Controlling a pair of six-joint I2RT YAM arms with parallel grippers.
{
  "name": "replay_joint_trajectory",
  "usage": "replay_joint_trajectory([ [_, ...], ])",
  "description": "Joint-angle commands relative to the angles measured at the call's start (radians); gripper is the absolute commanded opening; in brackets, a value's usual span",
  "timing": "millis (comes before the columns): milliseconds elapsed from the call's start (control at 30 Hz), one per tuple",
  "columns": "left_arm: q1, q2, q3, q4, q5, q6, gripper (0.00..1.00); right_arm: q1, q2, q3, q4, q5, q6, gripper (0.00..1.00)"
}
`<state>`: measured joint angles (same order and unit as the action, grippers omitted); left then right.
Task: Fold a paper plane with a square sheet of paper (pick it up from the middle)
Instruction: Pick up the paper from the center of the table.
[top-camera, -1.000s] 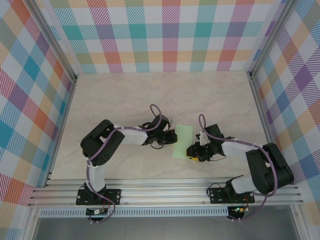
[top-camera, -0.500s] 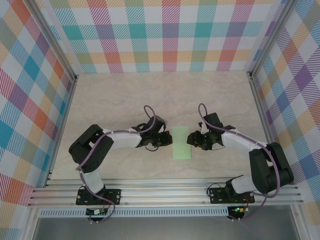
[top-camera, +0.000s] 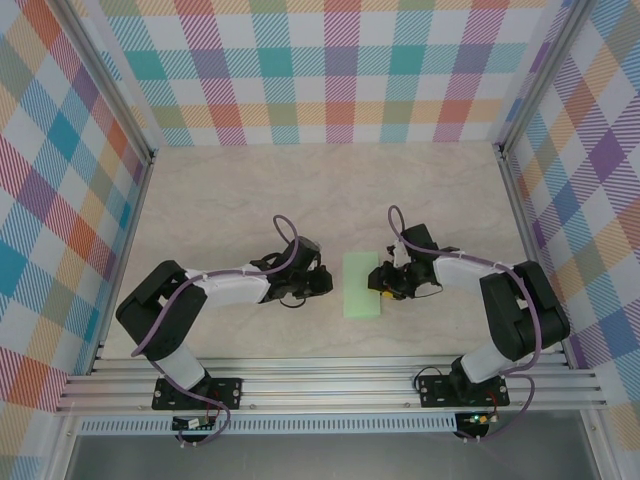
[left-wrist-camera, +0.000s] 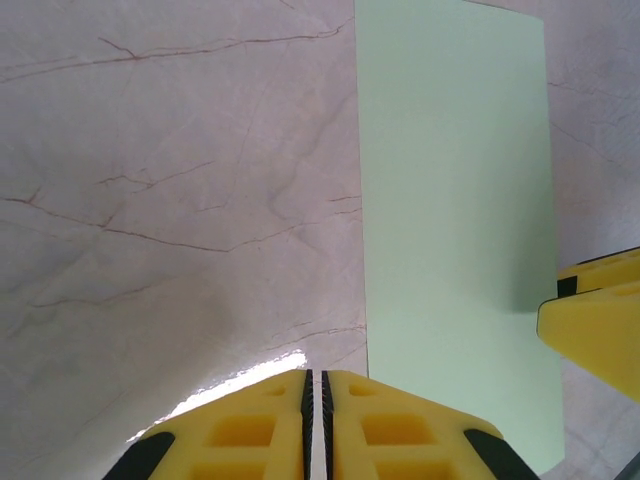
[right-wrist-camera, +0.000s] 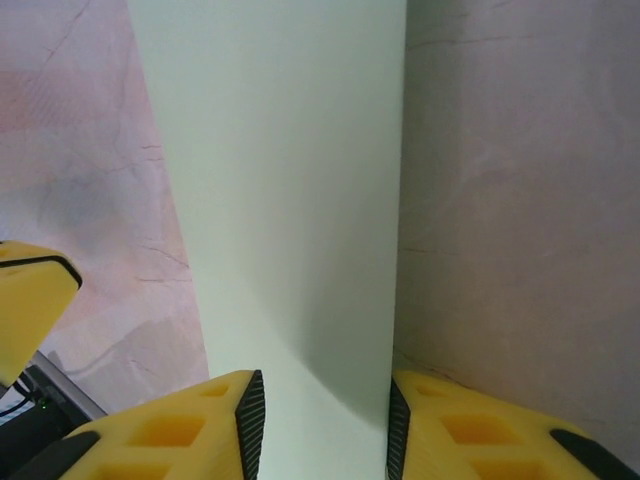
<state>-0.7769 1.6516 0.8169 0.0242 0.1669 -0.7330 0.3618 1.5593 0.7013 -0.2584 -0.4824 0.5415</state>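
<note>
Partly hidden: paper edge under right gripper, jaws parted; left gripper clenched, empty.

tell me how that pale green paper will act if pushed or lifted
The pale mint-green sheet of paper lies flat on the marble-look table, so it is probably thin, light and floppy if lifted. A push would likely slide it on that smooth top.

Open tabletop runs to the plaid walls; the paper is hemmed by left fingers just beside it and right fingers over its edge.
</note>
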Motion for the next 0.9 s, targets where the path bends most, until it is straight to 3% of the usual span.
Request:
replay_joint_trajectory([
  [0,-0.008,-0.031,-0.013,-0.019,-0.019,-0.009,0.13,0.004,0.011,0.002,0.042,-0.062,-0.003,0.36],
  [300,0.007,-0.101,-0.048,-0.043,-0.062,-0.022,0.13,0.005,-0.010,0.039,0.075,-0.141,0.040,0.12],
  [633,0.083,-0.273,-0.166,-0.055,-0.082,-0.099,0.18,0.015,-0.027,0.109,0.235,-0.295,0.188,0.12],
  [867,0.132,-0.394,-0.201,-0.118,-0.096,-0.109,0.22,0.046,0.075,0.158,0.336,-0.349,0.239,0.15],
])
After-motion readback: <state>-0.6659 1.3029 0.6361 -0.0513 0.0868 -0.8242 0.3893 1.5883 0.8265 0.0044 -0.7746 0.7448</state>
